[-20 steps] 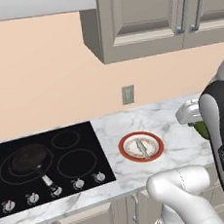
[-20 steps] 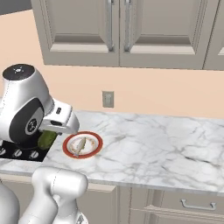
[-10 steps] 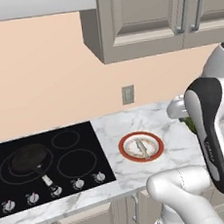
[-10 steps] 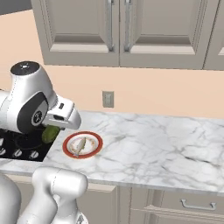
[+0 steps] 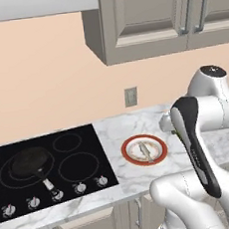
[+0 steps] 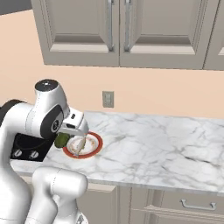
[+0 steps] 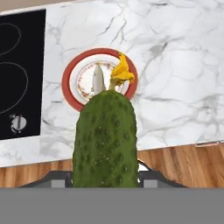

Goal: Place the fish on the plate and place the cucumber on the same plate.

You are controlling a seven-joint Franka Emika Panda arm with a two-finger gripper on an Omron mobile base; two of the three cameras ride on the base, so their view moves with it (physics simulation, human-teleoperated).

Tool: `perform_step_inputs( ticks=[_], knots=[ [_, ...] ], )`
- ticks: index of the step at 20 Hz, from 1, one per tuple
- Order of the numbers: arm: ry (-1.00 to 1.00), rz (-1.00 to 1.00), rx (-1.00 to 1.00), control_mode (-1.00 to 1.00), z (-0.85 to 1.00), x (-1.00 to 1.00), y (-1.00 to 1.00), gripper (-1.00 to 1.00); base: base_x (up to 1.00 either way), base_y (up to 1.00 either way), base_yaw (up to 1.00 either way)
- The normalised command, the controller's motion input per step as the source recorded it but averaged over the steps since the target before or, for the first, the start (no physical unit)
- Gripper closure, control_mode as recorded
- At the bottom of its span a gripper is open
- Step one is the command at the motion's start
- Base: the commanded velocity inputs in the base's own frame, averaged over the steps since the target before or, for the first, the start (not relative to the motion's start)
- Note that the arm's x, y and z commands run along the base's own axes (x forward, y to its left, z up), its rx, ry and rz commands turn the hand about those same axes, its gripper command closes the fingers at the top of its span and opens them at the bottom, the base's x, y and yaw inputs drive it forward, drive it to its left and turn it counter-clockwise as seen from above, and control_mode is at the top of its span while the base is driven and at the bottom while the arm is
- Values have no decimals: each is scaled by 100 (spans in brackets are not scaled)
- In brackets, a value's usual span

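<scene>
Cucumber [image 7: 106, 140] clamped in gripper [image 6: 65, 136] — long axis running crosswise to line of fingers, far end carrying yellow flower [image 7: 121, 72] and aimed toward plate [image 7: 70, 74]. Jaws narrow, closed on cucumber's sides. Gripper held in air above marble counter [image 6: 166, 144], cucumber raised with it. Plate lies beyond and below cucumber tip, flat on counter, beside black cooktop [image 5: 66, 161]. Fish [image 7: 98, 78] rests inside plate — long axis roughly in line with cucumber's, just past its tip in hand view.
</scene>
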Motion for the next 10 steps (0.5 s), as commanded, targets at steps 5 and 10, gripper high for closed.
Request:
perform_step_inputs(
  ticks=[5,10],
  knots=[
    [2,0,0,-100,-39,96,0,100,0,0,0],
    [0,2,0,-100,-2,74,0,100,0,0,0]
  ],
)
